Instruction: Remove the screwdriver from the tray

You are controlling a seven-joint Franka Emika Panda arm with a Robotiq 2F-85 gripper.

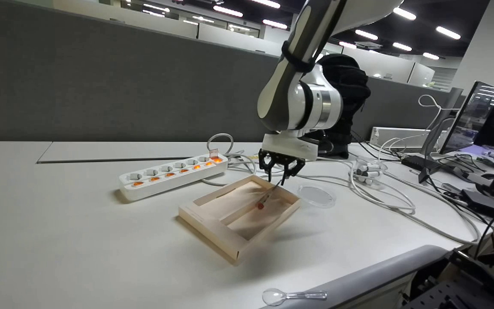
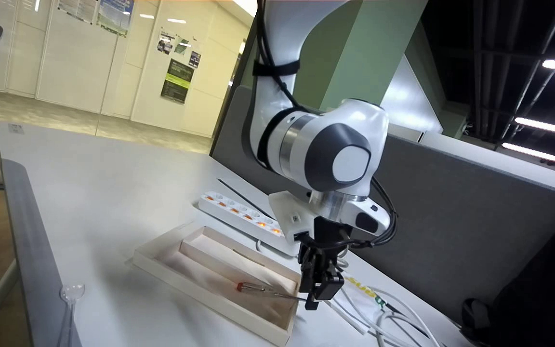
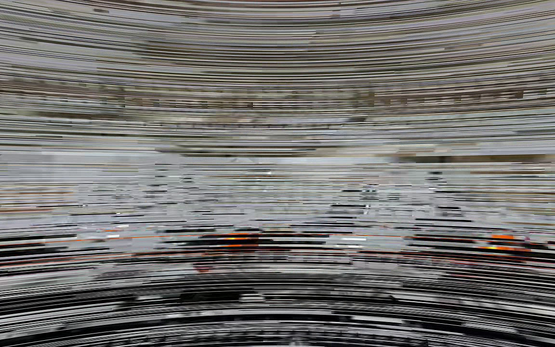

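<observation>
Directions follow an exterior view. The desk (image 1: 79, 240) has a smooth, matte white top and a rounded grey edge band. A transparent spoon (image 1: 307, 295) lies at the near edge.

Farther in is the tray (image 1: 211, 226): shallow, rectangular, beige, with a low straight-walled rim, a broad flat ledge at its left end and an inner divider ridge.

The screwdriver (image 2: 264, 289) is in the tray, toward its right end. The reddish handle end sits by the divider ridge; the thin metal shaft slants across the right-end rim in both exterior views.

A thin, translucent round disc (image 1: 317, 196) lies to the right of the tray.

The end effector (image 1: 276, 180), black and angular, is at the tray's right end. Its two slim fingers stand apart with a visible gap, gripping nothing. The shaft tip is just beside one finger; contact cannot be determined.

Beyond, to the left, lies a long white power strip (image 1: 178, 178) with round sockets and orange switches. A soft black backpack (image 1: 344, 79) stands before the flat grey partition (image 1: 114, 81).

The wrist view is scrambled by streaks.
</observation>
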